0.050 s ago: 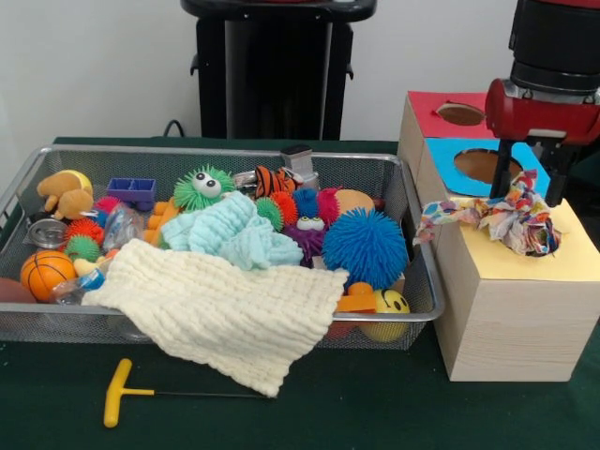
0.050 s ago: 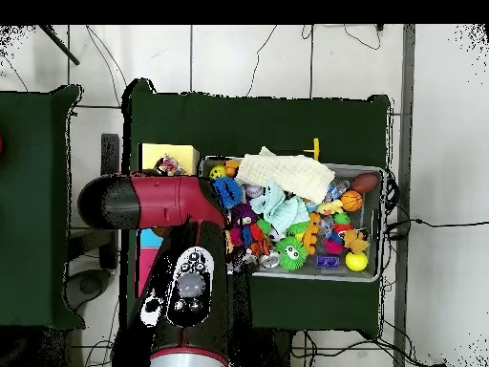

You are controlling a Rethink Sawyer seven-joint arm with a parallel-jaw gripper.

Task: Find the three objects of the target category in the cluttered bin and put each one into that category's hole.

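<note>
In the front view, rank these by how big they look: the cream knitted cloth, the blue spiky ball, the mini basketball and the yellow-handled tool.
1. Cream knitted cloth, clearly largest.
2. Blue spiky ball.
3 and 4. Yellow-handled tool and mini basketball: unsure. The tool is longer but thin and nearer the camera; the basketball is bulkier.

green table, bin, box, yellow-handled tool

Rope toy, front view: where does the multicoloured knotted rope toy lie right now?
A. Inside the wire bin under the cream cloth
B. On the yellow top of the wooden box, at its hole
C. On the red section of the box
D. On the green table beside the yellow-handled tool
B: the rope toy lies across the yellow top of the wooden box, one end at its hole, below the gripper.
</note>
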